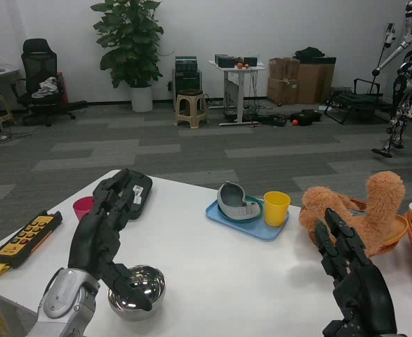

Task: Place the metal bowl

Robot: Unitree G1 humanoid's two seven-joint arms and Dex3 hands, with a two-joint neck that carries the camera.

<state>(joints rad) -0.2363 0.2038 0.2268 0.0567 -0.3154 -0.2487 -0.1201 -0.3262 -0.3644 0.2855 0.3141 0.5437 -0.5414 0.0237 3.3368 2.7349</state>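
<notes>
The metal bowl point(138, 291) is shiny and round and stands on the white table point(227, 281) near the front left edge. My left hand point(102, 239) is just left of it, its fingers stretched up and away across the table and its thumb lying over the bowl's left rim. No fingers wrap the bowl. My right hand point(353, 281) hovers over the front right of the table with its fingers apart and nothing in it.
A blue tray point(228, 217) at mid-table carries a grey holder point(237, 202) and a yellow cup point(276, 208). A brown plush bear point(363, 203) lies in a wicker basket point(396, 233) on the right. At the left are a pink cup point(83, 207), a black case point(137, 191) and a yellow-keyed remote point(29, 237).
</notes>
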